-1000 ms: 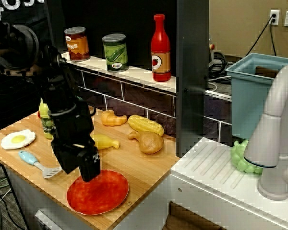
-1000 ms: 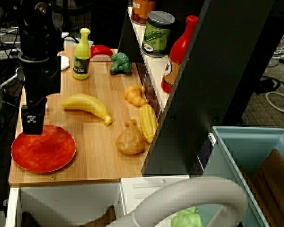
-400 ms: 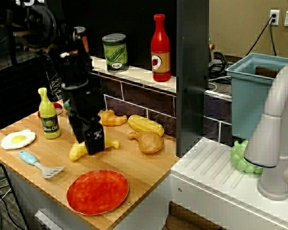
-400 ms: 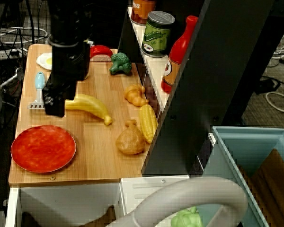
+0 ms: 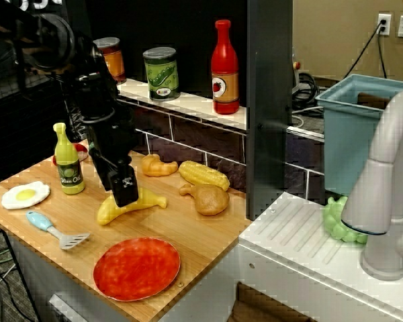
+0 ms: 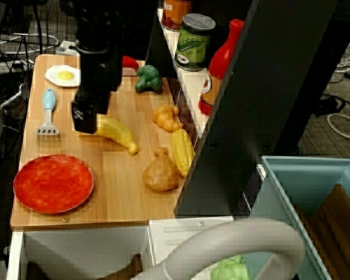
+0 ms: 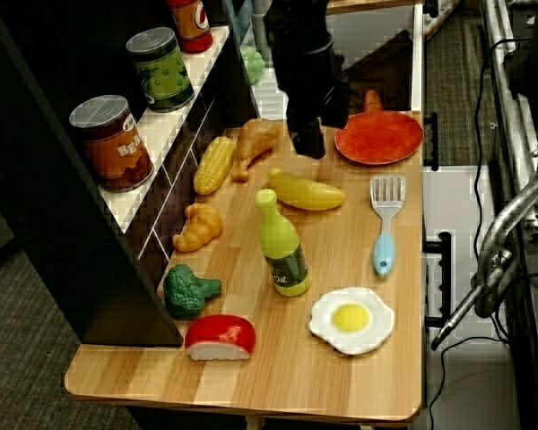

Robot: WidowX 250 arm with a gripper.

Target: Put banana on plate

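Observation:
The yellow banana (image 5: 140,202) lies on the wooden counter, behind the red-orange plate (image 5: 136,269). It also shows in the overhead view (image 6: 119,133) and the side view (image 7: 307,192). The plate is empty near the counter's front edge (image 6: 52,183) (image 7: 379,136). My black gripper (image 5: 124,193) points down over the banana's thick end, close above it or touching it (image 6: 85,121) (image 7: 307,143). Its fingers look like one dark block, so I cannot tell whether they are open or shut. The banana's thick end is partly hidden behind the gripper.
A corn cob (image 5: 203,175), a brown chicken leg (image 5: 206,198) and a small orange-yellow piece (image 5: 157,165) lie right of the banana. An oil bottle (image 5: 68,168), fried egg (image 5: 25,194) and spatula (image 5: 54,230) lie to the left. Cans and a red bottle (image 5: 225,67) stand on the shelf.
The gripper has moved from above the plate back across the counter to the banana's thick end. The banana and plate have not moved.

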